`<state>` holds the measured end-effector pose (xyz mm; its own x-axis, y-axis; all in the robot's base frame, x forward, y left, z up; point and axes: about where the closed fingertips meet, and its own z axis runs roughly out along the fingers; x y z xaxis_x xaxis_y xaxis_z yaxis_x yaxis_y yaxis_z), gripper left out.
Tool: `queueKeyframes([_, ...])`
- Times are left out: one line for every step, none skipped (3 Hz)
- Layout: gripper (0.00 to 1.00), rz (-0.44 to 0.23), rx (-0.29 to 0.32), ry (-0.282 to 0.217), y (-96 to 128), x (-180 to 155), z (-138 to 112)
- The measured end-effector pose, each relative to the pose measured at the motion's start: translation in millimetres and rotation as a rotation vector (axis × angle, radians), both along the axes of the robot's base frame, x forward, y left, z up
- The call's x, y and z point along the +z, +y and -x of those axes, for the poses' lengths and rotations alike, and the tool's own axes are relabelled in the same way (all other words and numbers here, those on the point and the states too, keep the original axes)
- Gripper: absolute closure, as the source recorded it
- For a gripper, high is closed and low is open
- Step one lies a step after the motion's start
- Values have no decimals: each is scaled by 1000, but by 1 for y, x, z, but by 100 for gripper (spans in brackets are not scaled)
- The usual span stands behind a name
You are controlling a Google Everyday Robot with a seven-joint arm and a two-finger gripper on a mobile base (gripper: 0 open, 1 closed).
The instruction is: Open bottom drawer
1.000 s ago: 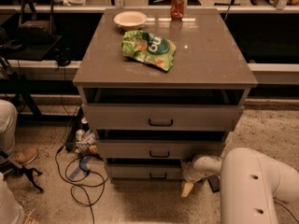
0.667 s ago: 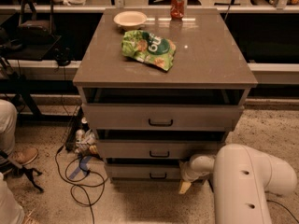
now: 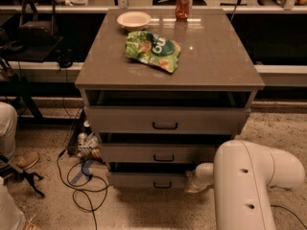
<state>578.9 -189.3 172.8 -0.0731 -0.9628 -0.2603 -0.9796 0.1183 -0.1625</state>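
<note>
The cabinet [image 3: 216,66] stands mid-scene, all three drawers stepped inward toward the floor. The robot's white arm [image 3: 254,176] fills the near right corner, and its bulk could bump the cabinet's right side if it swings further left. The bottom drawer [image 3: 139,180], lowest and narrowest, sits just above the floor and looks barely out, if at all. The gripper [image 3: 193,182] hovers at the right end of that drawer's front, holding nothing visible; whether it is open or closed cannot be told. It is right of the small black handle [image 3: 163,185], so a grasp from here would likely miss the bar or scrape the panel. A hard pull could also jolt the chip bag [image 3: 152,49] and the can [image 3: 183,5] on top. Compared with a second ago, the arm has shifted left and the gripper has edged left; the drawer looks unmoved.
</note>
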Motion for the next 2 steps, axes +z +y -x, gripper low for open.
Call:
queueKeyframes([83, 1, -1, 4, -1, 3, 2])
queueKeyframes([100, 1, -1, 4, -1, 12, 2])
